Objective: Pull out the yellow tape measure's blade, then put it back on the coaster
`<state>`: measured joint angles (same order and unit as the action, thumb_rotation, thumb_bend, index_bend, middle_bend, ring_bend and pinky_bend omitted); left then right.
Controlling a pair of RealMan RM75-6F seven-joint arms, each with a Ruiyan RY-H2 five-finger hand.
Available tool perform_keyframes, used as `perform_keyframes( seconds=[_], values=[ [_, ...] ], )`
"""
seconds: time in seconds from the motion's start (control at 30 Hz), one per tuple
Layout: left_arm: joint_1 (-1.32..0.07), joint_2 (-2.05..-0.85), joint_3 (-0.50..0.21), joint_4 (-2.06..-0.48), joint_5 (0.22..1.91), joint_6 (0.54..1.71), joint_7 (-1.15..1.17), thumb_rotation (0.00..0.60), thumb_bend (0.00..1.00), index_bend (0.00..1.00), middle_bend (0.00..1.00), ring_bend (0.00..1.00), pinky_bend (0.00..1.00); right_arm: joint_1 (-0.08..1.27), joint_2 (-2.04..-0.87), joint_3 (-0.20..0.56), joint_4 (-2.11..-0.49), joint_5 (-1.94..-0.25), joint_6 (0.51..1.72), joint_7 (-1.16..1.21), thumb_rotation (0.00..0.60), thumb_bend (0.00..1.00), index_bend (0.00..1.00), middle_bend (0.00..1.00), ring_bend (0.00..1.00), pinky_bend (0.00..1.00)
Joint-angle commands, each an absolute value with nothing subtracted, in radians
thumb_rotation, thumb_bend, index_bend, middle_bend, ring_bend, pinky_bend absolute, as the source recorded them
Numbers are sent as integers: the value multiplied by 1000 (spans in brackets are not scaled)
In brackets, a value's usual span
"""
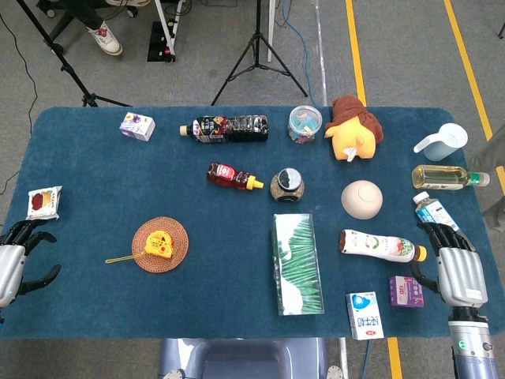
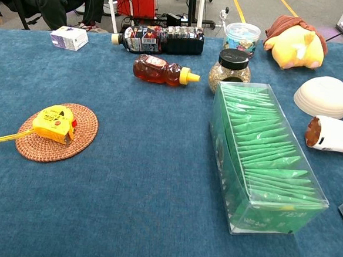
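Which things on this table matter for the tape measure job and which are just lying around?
For the job: tape measure, its pulled-out blade, coaster.

Lying about: honey bottle, green box, bowl, plush toy, dark drink bottle.

Even bright light, sharp pics.

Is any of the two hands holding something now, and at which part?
Nothing is held. The left hand and the right hand hover open above the table edges. The yellow tape measure lies on the coaster, blade out.
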<state>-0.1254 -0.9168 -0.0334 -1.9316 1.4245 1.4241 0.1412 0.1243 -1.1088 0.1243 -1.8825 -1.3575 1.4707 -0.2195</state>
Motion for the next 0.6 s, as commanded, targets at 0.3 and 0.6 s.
perform_keyframes(
  seconds=[0.3, 0.6],
  values=[
    [-132, -899, -39, -1934, 1448, 1425, 132, 597, 249, 354, 199, 158, 303, 114, -1097, 121, -1892, -1372, 1484, -209, 600, 333, 181, 206, 162, 219],
    [-157, -878, -41, -1918, 1463, 1385, 124, 599, 250, 355, 199, 158, 302, 106, -1086, 120, -1905, -1371, 1490, -204, 600, 333, 178, 206, 161, 219]
  ],
)
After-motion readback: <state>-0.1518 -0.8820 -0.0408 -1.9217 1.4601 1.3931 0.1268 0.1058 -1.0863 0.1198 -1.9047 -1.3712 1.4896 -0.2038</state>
